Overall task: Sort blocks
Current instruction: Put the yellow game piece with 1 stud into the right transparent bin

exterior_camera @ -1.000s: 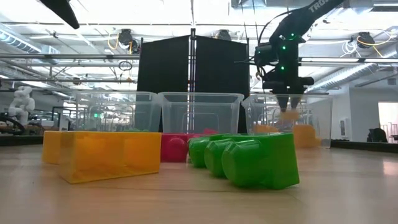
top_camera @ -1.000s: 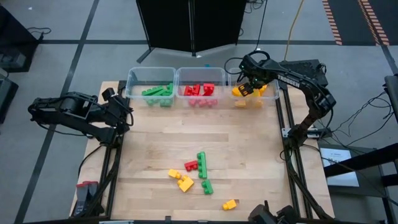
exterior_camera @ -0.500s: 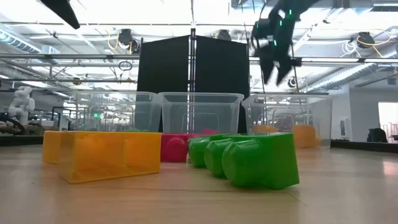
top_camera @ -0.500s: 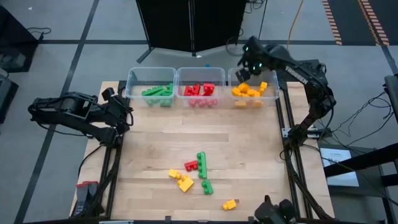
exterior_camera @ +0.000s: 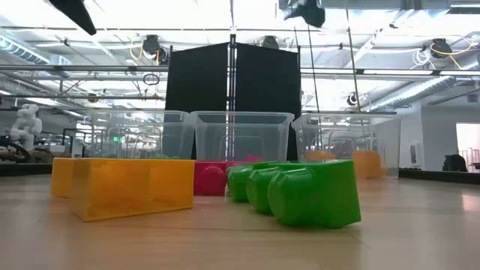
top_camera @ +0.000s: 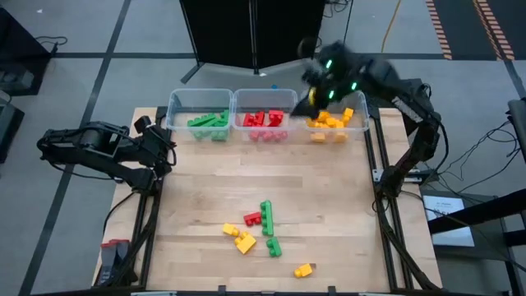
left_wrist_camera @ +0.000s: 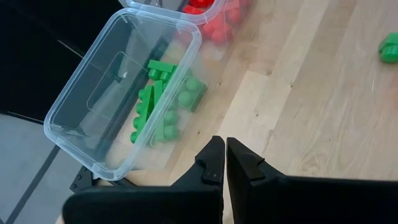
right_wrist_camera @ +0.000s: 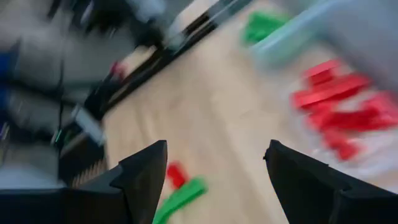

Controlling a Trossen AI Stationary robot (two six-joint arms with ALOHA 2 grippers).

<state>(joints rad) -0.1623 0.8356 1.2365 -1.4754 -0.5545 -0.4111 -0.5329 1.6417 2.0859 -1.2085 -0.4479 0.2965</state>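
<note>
Right gripper above the bins' far side, jaws spread wide and empty, left gripper parked at the table's left edge, fingers pressed together on nothing, loose blocks clustered mid-table, long green brick lying lengthwise toward the bins.

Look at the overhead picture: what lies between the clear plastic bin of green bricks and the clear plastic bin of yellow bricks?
In the high view, a third clear plastic bin holding red bricks sits between the green-brick bin and the yellow-brick bin.
</note>
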